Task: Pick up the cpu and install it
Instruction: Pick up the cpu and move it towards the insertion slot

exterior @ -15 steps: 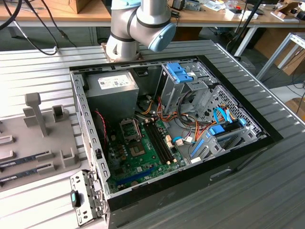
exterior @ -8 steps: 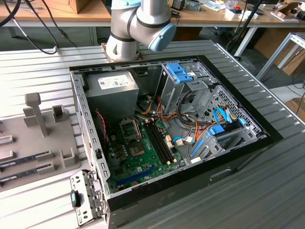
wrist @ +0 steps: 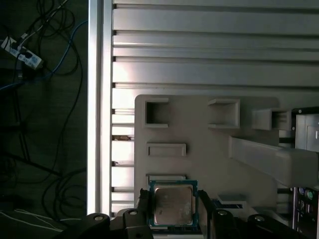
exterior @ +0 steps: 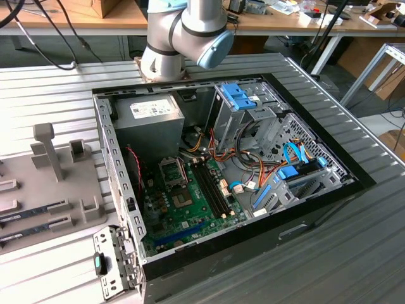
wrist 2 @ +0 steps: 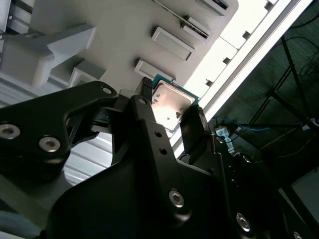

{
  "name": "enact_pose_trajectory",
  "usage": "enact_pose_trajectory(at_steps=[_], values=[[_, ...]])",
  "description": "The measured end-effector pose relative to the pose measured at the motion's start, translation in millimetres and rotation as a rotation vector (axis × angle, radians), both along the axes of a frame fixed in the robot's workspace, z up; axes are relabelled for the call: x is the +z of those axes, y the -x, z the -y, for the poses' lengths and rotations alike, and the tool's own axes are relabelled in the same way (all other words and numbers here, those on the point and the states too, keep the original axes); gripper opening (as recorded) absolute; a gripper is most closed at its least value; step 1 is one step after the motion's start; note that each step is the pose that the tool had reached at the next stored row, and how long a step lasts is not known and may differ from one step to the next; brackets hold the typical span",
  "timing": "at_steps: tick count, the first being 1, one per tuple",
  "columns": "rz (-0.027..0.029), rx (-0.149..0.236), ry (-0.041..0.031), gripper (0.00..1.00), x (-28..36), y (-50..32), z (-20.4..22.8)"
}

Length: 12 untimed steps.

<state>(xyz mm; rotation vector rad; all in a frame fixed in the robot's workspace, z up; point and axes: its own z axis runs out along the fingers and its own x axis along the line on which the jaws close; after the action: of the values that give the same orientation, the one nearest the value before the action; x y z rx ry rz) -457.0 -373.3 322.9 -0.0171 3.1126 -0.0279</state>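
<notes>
Jaws grip the cpu at the grey tray, raised holders just beside.

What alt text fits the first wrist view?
The gripper holds the cpu, a silver-topped square chip with a thin green rim, by two opposite edges. Behind it lies a grey fixture tray with rectangular pockets, resting on a slatted metal table; loose cables trail over the dark floor beyond the table edge.
</notes>
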Motion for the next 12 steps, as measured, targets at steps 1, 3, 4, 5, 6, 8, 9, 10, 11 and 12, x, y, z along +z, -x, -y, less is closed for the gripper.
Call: enact_pose_trajectory(at_steps=[1, 3, 4, 5, 6, 8, 9, 10, 11, 12], values=[[0.0000, 0.000, -0.0001, 0.47, 0.6, 0.0, 0.0], [0.0000, 0.000, -0.0002, 0.47, 2.0, 0.0, 0.0], [0.0000, 0.000, -0.0003, 0.47, 2.6, 0.0, 0.0], [0.0000, 0.000, -0.0004, 0.47, 3.6, 0.0, 0.0], [-0.0001, 0.000, -0.0004, 0.47, 4.5, -0.1, 0.0], [0.0000, 0.000, -0.0006, 0.47, 5.9, -0.1, 0.0], [0.0000, 0.000, -0.0007, 0.47, 6.5, 0.0, 0.0], [0.0000, 0.000, -0.0008, 0.47, 7.8, -0.1, 0.0], [0.0000, 0.000, -0.0009, 0.47, 8.5, -0.1, 0.0], [-0.0001, 0.000, -0.0009, 0.47, 9.2, -0.1, 0.0]])
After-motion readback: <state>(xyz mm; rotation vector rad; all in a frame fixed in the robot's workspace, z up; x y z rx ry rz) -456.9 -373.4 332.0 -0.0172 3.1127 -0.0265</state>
